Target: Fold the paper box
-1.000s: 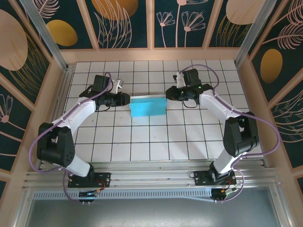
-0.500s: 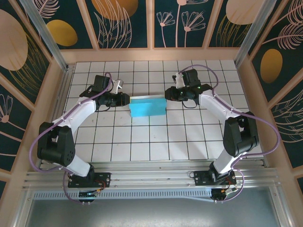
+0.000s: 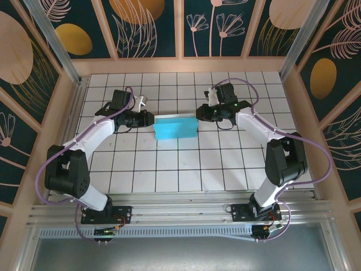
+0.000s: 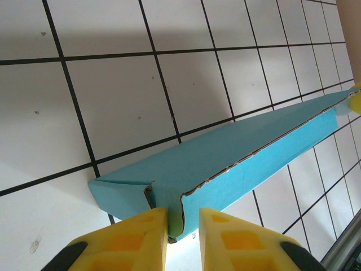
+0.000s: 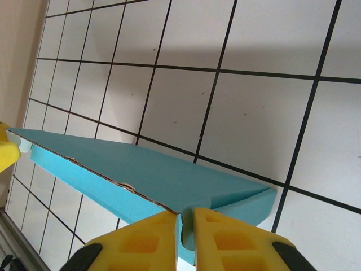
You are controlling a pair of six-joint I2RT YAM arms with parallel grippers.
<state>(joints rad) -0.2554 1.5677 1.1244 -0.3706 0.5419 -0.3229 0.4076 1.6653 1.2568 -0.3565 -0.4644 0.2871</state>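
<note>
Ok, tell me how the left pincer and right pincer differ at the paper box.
The left pincer sits at the left end of the paper box, the right pincer at its right end. The left pincer's fingers straddle an end flap with a visible gap, grip unclear; the right pincer's nearly meet, pinching a thin cardboard edge. Both have yellow fingers.

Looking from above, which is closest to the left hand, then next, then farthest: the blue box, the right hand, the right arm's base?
1. paper box, right at the left hand.
2. right hand, at the box's other end.
3. right arm's base, near table edge, right side.
</note>
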